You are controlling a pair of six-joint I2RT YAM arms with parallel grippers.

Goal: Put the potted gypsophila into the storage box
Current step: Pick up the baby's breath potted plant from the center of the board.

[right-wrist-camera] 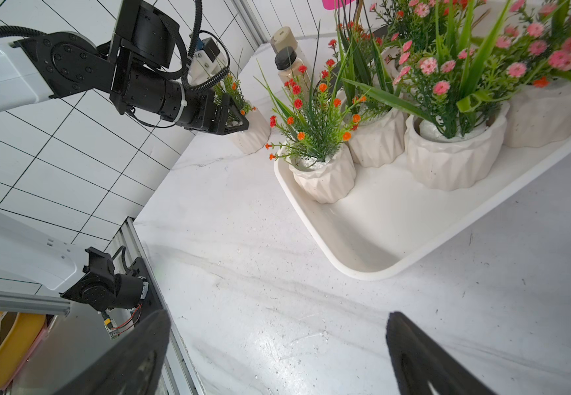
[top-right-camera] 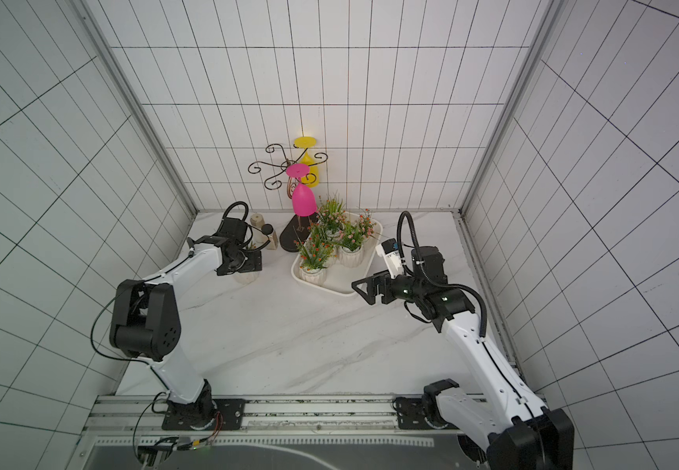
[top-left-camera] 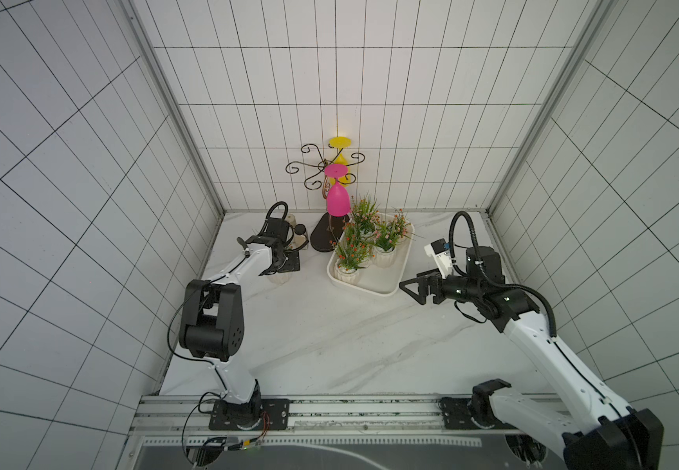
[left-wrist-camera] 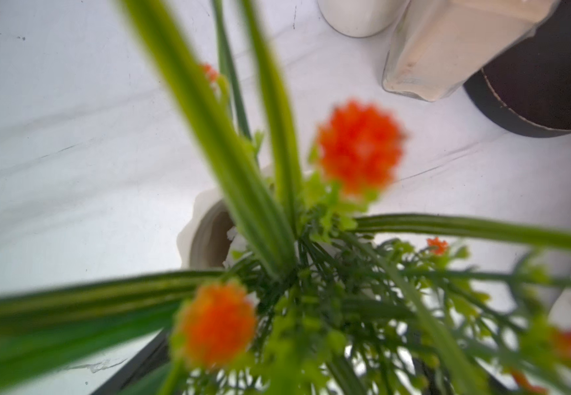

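Note:
One potted gypsophila (top-left-camera: 281, 278) (top-right-camera: 246, 278), orange flowers in a ribbed white pot (right-wrist-camera: 253, 134), stands on the marble table left of the storage box. My left gripper (top-left-camera: 287, 263) (top-right-camera: 251, 264) (right-wrist-camera: 239, 120) hangs over it, open, with the stems between its jaws. In the left wrist view blurred leaves fill the picture above the pot rim (left-wrist-camera: 205, 236), and one dark finger (left-wrist-camera: 140, 364) shows at the edge. The white storage box (top-left-camera: 370, 289) (top-right-camera: 340, 289) (right-wrist-camera: 362, 270) holds several flowering pots. My right gripper (top-left-camera: 405, 287) (top-right-camera: 357, 287) (right-wrist-camera: 279, 316) is open and empty by the box's near corner.
Two bottles (top-left-camera: 300, 237) (left-wrist-camera: 448, 51) stand just behind the left gripper. A black wire stand (top-left-camera: 327, 239) beside them carries a hanging pink glass (top-left-camera: 337, 201) and a yellow glass (top-left-camera: 340, 143). The left wall and its metal rail (top-left-camera: 207, 252) are close.

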